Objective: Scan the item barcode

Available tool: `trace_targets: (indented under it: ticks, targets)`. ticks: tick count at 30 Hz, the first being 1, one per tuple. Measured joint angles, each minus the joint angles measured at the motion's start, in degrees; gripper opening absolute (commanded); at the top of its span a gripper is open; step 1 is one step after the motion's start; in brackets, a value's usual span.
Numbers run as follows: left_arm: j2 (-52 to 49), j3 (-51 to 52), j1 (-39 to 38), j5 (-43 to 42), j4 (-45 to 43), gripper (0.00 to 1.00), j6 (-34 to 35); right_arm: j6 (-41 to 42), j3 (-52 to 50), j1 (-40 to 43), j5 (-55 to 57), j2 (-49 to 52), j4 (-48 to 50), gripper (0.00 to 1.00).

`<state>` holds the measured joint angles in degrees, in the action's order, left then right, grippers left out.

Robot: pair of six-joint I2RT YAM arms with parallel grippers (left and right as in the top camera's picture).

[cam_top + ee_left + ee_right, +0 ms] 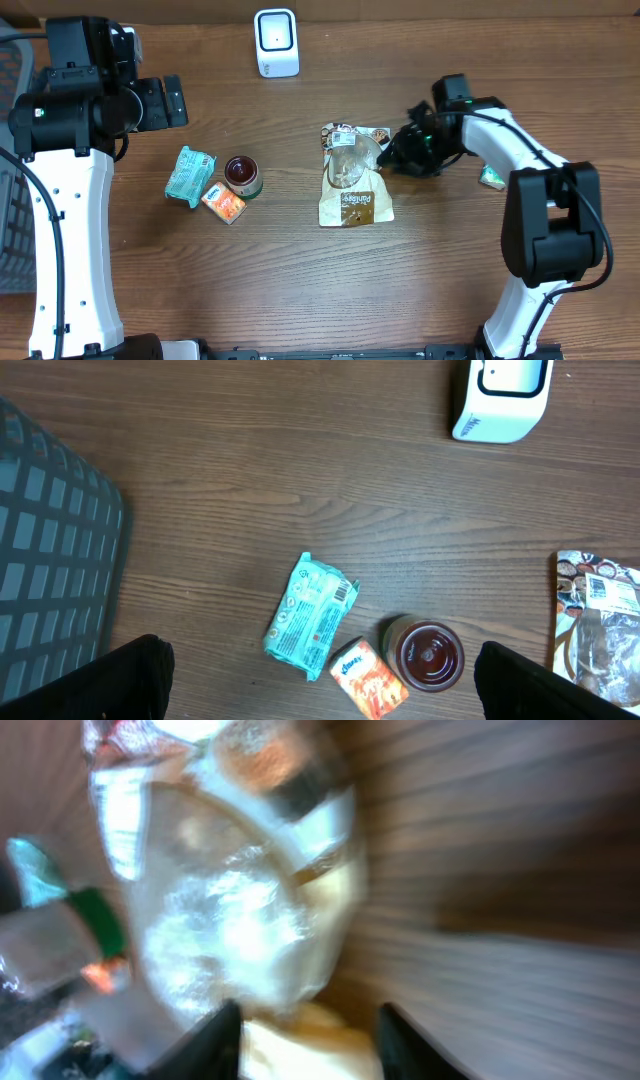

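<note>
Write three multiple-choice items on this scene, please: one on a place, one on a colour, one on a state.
1. In the overhead view, where is the white scanner? A bottom left; B top, near the middle; C right edge.
2. What colour is the jar lid? A yellow; B blue; C dark red.
3. How is the left claw? A open and empty; B shut on a cup; C shut, empty.
Answers: 1 B, above all other items; 2 C, clear in the left wrist view; 3 A, fingers wide apart, nothing between.
</note>
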<state>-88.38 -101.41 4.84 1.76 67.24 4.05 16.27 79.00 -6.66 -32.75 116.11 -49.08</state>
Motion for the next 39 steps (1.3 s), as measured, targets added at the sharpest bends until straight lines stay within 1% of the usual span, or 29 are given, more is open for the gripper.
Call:
trace_targets:
  ticks: [2,5,8,11,15,19,22,25,29,31,33,35,38,39]
  targets:
    - [0.0,0.0,0.0,0.0,0.0,1.0,0.0,-0.7,0.0,1.0,1.9,0.0,-0.2,0.47]
    - [0.0,0.0,0.0,0.0,0.0,1.0,0.0,-1.7,0.2,1.2,3.0,0.0,-1.5,0.38]
    - [0.0,0.0,0.0,0.0,0.0,1.0,0.0,-2.8,1.7,0.6,3.1,0.0,-6.3,0.21]
    - [0.0,0.0,0.0,0.0,0.0,1.0,0.0,-4.5,5.2,-0.7,3.2,0.0,-9.8,0.13]
    - [0.0,0.0,0.0,0.0,0.0,1.0,0.0,-5.7,10.9,-3.1,3.8,-0.5,-12.2,0.07]
    - [0.0,0.0,0.0,0.0,0.0,0.99,0.0,-5.8,12.4,-6.2,5.2,-2.4,-12.2,0.05]
    - [0.0,0.0,0.0,0.0,-0.6,1.0,0.0,-4.2,12.0,-9.4,8.7,-2.5,-10.4,0.04]
    - [0.0,0.0,0.0,0.0,-2.9,1.0,0.0,-1.8,9.5,-12.6,12.4,-2.4,-7.1,0.04]
    - [0.0,0.0,0.0,0.0,-3.0,1.0,0.0,0.9,5.7,-15.4,14.9,-0.5,-3.3,0.04]
    - [0.0,0.0,0.0,-0.1,-3.0,1.0,0.0,1.9,4.2,-15.6,15.5,1.1,-1.6,0.08]
    - [0.0,0.0,0.0,-1.0,-3.3,1.0,0.1,2.6,3.5,-15.4,15.7,2.0,-0.7,0.16]
    - [0.0,0.0,0.0,-2.7,-3.7,0.99,0.1,3.5,3.4,-15.4,16.3,2.2,0.0,0.17]
    - [0.0,0.0,0.0,-7.0,-3.3,0.8,0.2,4.1,3.4,-15.5,17.0,2.1,0.3,0.2]
    - [0.0,0.0,0.0,-9.2,-2.8,0.7,0.4,4.1,3.4,-15.5,17.1,2.1,0.3,0.21]
